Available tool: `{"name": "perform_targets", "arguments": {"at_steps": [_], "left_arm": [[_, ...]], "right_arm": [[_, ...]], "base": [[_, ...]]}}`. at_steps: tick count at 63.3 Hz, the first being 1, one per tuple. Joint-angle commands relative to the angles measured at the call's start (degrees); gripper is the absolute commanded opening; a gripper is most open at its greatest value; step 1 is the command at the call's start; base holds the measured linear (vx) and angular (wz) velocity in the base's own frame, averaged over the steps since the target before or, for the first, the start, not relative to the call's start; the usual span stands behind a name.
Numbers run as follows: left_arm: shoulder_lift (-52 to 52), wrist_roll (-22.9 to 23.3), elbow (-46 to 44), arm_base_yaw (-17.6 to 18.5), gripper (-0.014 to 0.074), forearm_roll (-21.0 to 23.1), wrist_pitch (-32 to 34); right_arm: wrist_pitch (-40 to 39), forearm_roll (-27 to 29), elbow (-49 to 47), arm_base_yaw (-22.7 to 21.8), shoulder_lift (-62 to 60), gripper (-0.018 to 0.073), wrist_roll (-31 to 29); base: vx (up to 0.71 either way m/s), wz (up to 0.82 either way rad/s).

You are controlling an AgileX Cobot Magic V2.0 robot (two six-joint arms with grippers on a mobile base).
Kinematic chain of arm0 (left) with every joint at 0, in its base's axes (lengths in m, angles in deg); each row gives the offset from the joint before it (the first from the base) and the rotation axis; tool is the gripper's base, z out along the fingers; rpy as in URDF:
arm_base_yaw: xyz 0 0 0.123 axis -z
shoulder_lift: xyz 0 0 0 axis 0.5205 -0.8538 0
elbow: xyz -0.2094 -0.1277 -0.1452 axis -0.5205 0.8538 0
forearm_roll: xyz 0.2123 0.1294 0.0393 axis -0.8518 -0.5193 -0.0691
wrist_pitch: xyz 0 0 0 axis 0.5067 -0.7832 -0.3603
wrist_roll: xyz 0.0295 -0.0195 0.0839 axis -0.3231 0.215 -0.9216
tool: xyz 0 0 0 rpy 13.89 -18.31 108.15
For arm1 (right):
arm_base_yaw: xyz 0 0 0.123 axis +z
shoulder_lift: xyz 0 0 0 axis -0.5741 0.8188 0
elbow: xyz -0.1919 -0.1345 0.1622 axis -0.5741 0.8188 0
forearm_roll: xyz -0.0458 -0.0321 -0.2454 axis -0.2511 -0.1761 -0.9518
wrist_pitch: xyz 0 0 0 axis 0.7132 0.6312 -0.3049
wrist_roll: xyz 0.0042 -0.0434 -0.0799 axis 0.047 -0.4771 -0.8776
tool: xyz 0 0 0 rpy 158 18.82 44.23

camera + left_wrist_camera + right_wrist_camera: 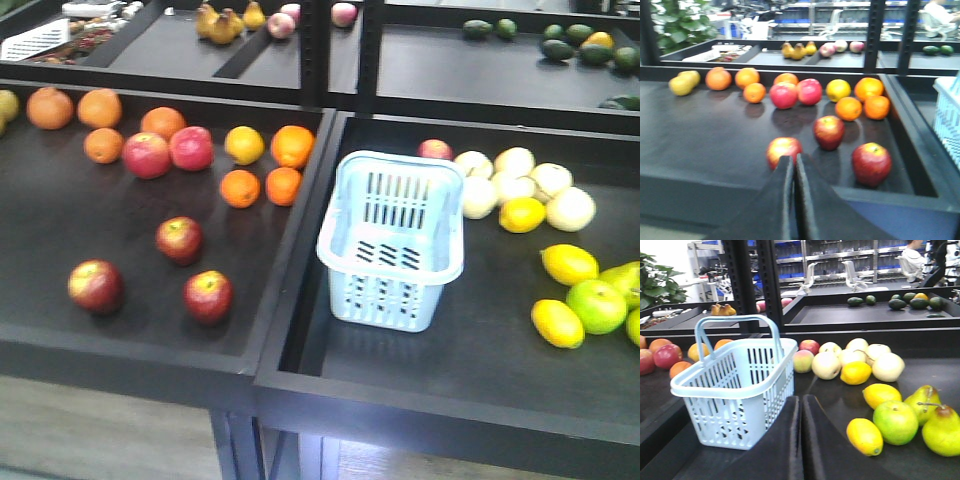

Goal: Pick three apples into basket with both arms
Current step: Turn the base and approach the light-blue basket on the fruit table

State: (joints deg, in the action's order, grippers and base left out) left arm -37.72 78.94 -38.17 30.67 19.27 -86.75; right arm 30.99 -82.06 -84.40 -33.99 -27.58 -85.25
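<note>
three apples point(179, 239) are lying apart near the front of the left tray point(60, 220). the basket point(392, 290) is standing in the right tray point(480, 300), by the divider. the left gripper point(793, 160) and right gripper point(800, 399) are both showing jaws pressed together, gripping nothing.

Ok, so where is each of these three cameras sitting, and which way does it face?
Exterior front: high before the shelves, looking down on dark red apples and basket; no robot parts show.
Left wrist: rides behind the shut left tool, facing the apples.
Right wrist: rides behind the shut right tool, facing basket and yellow fruit.
Shared: all three show the basket.
</note>
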Motion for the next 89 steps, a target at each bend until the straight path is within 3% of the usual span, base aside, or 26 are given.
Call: {"name": "perform_targets", "arguments": {"at_steps": [1,89], "left_arm": [[0.88,0.16,0.52,-0.04,-0.0006,0.03,4.06],[0.88,0.16,0.52,-0.04,-0.0006,0.03,4.06]], "right_arm": [[-3.85,-0.64,0.85,-0.41,-0.78,-0.0004,-0.46],[-3.85,-0.64,0.85,-0.41,-0.78,-0.0004,-0.46]], "base": [[0.08,-0.26],[0.08,-0.09]]}}
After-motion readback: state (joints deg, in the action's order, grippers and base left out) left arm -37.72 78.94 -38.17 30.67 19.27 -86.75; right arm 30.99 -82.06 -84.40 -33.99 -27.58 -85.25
